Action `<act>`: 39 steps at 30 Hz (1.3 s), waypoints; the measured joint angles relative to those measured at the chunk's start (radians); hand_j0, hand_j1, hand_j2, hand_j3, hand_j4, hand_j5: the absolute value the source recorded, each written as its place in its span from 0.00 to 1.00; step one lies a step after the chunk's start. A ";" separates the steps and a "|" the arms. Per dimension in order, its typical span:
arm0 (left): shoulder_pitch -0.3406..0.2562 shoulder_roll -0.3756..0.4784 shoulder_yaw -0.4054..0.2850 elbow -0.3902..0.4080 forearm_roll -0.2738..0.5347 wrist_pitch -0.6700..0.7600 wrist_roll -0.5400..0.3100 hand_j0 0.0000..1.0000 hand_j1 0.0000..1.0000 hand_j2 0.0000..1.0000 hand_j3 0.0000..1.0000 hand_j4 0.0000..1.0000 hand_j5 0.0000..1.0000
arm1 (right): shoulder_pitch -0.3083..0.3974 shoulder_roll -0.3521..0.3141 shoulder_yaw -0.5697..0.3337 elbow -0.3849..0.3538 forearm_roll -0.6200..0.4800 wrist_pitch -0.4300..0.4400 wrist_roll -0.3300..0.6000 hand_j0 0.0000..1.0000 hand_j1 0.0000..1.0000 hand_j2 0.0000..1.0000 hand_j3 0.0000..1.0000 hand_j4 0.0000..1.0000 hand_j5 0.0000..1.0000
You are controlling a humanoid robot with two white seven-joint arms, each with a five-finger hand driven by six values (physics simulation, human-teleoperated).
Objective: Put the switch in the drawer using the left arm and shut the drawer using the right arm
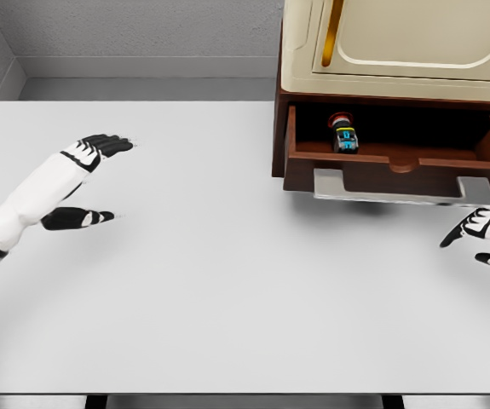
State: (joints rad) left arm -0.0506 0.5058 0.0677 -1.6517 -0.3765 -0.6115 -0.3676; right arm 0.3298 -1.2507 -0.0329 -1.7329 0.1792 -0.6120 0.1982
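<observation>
From where I stand, the first half of the job looks finished and the second half not yet begun. Far to the left of the drawer, the left hand (87,183) hovers over the bare tabletop (227,281), fingers spread wide and holding nothing; its shell is smooth white with black finger segments. The tabletop itself is a flat, matte, pale grey slab. Moving right, the drawer (398,162) stands pulled out from a dark reddish-brown wooden cabinet (280,128), with a cream, glossy panel trimmed in gold above it and a flat metal handle (398,192) along its front. Inside the drawer, toward its left end, lies the switch (343,135): a small dark block with a red button cap and yellow-blue markings. Just right of the drawer front, the right hand (483,234) enters at the edge, fingers apart, empty, not touching the drawer. Closing remains.
</observation>
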 measured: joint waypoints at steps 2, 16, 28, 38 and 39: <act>0.005 0.005 0.069 0.040 0.005 -0.001 -0.054 1.00 1.00 1.00 1.00 1.00 1.00 | -0.002 0.000 0.000 0.001 -0.003 0.000 0.000 0.64 0.64 0.64 0.64 0.64 0.64; 0.005 0.002 0.197 0.067 0.017 -0.002 -0.197 1.00 1.00 1.00 1.00 1.00 1.00 | -0.021 0.017 0.005 0.082 0.000 0.000 0.004 0.66 0.66 0.66 0.66 0.66 0.66; 0.008 -0.023 0.198 0.028 0.017 -0.002 -0.200 1.00 1.00 1.00 1.00 1.00 1.00 | -0.035 0.042 0.010 0.044 0.005 0.000 0.011 0.69 0.69 0.69 0.69 0.69 0.69; 0.008 -0.043 0.197 0.025 0.017 -0.002 -0.200 1.00 1.00 1.00 1.00 1.00 1.00 | -0.100 0.104 0.014 0.044 0.080 -0.003 0.020 0.73 0.73 0.73 0.73 0.73 0.73; 0.008 -0.044 0.197 0.024 0.017 -0.002 -0.200 1.00 1.00 1.00 1.00 1.00 1.00 | -0.118 0.107 0.018 0.047 0.111 -0.006 0.025 0.74 0.74 0.74 0.74 0.74 0.74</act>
State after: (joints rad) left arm -0.0430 0.4622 0.2647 -1.6275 -0.3596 -0.6135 -0.5673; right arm 0.2117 -1.1433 -0.0146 -1.6857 0.2899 -0.6184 0.2236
